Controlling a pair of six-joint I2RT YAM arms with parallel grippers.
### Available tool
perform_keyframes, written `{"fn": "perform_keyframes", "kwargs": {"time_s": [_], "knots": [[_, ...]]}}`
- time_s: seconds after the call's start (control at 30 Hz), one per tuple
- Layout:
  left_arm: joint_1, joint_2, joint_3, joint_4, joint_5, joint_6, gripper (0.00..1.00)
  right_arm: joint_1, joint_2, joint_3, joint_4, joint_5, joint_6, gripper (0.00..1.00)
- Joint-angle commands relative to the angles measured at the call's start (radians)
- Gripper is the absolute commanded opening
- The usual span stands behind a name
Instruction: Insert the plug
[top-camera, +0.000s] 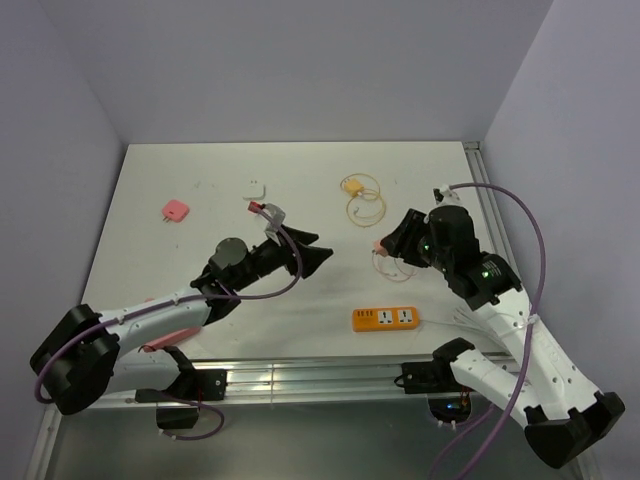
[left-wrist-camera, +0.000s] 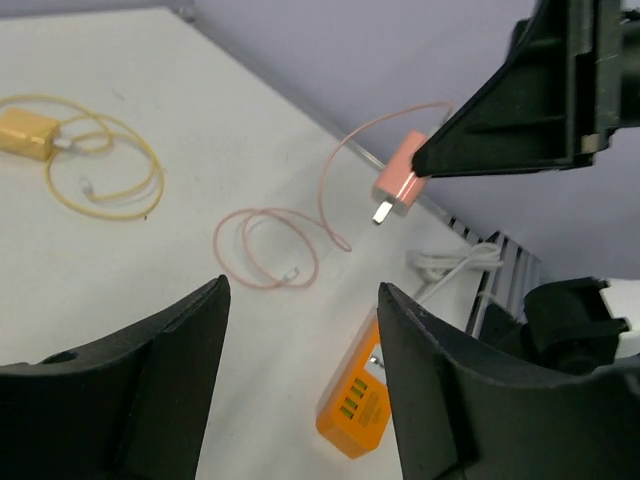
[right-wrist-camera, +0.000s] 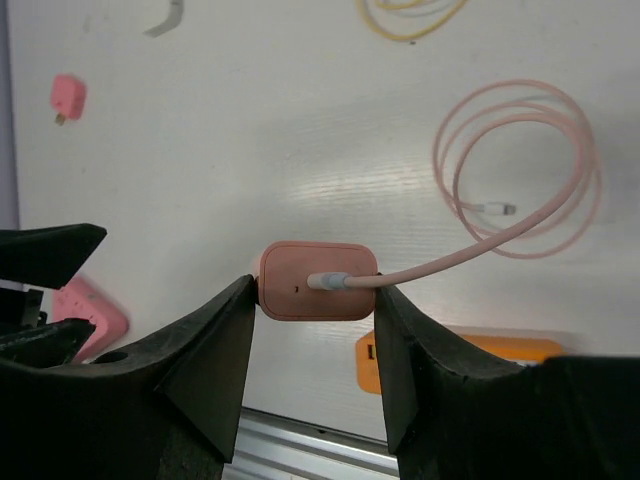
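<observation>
Three lilac walls (top-camera: 300, 70), white table (top-camera: 200, 180); rt tool (right-wrist-camera: 315, 290) holds pink plug (right-wrist-camera: 290, 278).

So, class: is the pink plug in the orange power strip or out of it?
Out. The right gripper holds the pink plug aloft, prongs bare, apart from the orange power strip.

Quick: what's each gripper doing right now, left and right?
Left gripper: open, holding nothing.
Right gripper: closed on the pink plug.
</observation>
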Motion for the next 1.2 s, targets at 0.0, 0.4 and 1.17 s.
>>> {"fn": "perform_keyframes", "kwargs": {"time_s": [0.0,0.4,1.17], "knots": [[0.0,0.075,0.074,-0.112,0.038,-0.006,0.65,-0.003,-0.021,-0.027,-0.059,0.152,0.057,0.0],[-0.118,0.268,0.119,-0.097,0.151,-0.1,0.34,-0.004,-0.128,-0.173,-0.162,0.291,0.2,0.0],[-0.158,0.405,0.166,-0.176,0.093,-0.207,0.38,0.344,-0.032,-0.246,-0.246,0.409,0.348,0.0]]}}
